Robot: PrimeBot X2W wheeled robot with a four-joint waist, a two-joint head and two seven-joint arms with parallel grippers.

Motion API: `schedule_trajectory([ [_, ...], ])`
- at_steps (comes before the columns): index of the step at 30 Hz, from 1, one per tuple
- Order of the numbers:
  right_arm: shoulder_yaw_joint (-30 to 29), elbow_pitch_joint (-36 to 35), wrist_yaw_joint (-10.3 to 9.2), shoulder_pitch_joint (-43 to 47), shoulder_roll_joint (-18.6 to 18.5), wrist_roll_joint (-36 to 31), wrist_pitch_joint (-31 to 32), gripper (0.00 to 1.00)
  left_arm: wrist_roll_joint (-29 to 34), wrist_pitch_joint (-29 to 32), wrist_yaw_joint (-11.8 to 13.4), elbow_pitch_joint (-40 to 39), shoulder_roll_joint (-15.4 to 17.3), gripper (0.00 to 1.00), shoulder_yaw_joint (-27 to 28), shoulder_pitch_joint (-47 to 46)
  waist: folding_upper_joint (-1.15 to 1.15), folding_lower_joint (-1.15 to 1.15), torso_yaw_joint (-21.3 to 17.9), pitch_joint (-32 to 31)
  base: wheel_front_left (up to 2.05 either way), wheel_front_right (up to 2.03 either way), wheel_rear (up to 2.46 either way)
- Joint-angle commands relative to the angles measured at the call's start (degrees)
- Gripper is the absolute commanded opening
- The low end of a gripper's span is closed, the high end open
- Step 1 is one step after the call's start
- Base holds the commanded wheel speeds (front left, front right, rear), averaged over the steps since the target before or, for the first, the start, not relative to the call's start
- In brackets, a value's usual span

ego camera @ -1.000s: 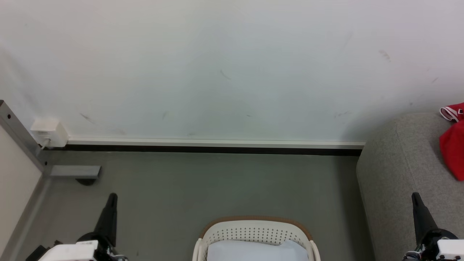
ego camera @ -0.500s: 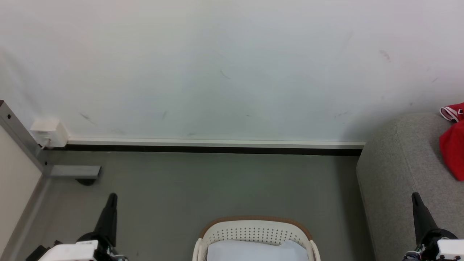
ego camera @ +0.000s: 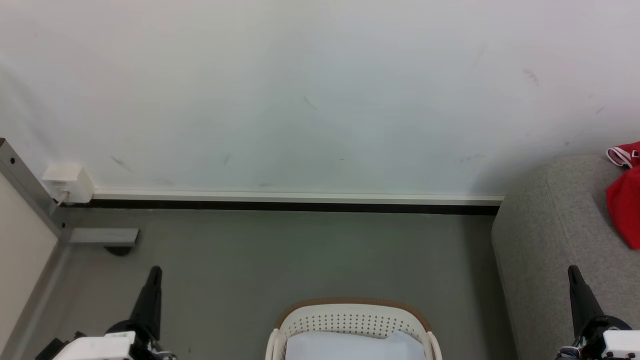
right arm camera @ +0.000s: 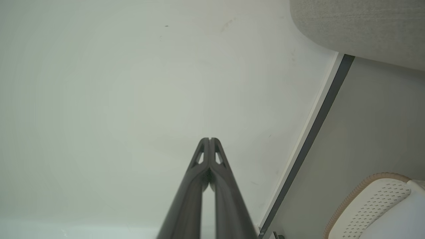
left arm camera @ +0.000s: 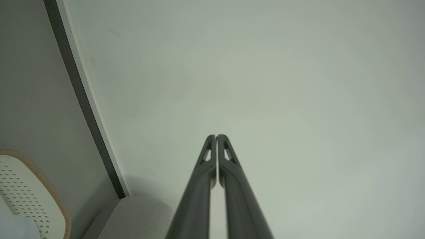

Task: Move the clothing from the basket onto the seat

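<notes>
Clothing: a red garment with white trim lies on the seat, at the right edge of the head view.
Basket: the basket stands on the floor, between the two grippers and to the left of the seat, with bare floor between.
Left claw: the left gripper has its fingers pressed together with nothing between them. It points at the wall.
Right claw: the right gripper is the same, tips meeting and empty.
Handling: judged soft, light and limp. It will sag and bunch when lifted, and it is not fragile. A single thin layer may slip from the fingers.
Where to grip: best pinched at a thick fold or the trimmed hem. Trailing cloth could catch on the basket's rim or handles.
Cut off: the garment and seat run out of frame on the right. The basket shows just its far rim and wall.
Hard to make out: a pale bluish-white mass sits inside the basket, and I cannot tell whether it is cloth or liner. I also cannot tell whether any red remains below it.
</notes>
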Motion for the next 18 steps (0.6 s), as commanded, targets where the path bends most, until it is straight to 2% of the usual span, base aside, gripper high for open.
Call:
schedule_trajectory([
  [1, -0.18, 0.15, -0.12, -0.78, -0.11, 0.09, 0.17, 0.00, -0.78, 0.22, -0.13, -0.16, 0.12, 0.00, 0.14, -0.44, 0.00, 0.00, 0.00, 0.00, 0.00, 0.00, 0.00],
  [18, -0.17, 0.14, -0.12, -0.78, -0.11, 0.10, 0.16, 0.00, -0.78, 0.22, -0.13, -0.16, 0.12, 0.00, 0.14, -0.43, 0.00, 0.00, 0.00, 0.00, 0.00, 0.00, 0.00],
])
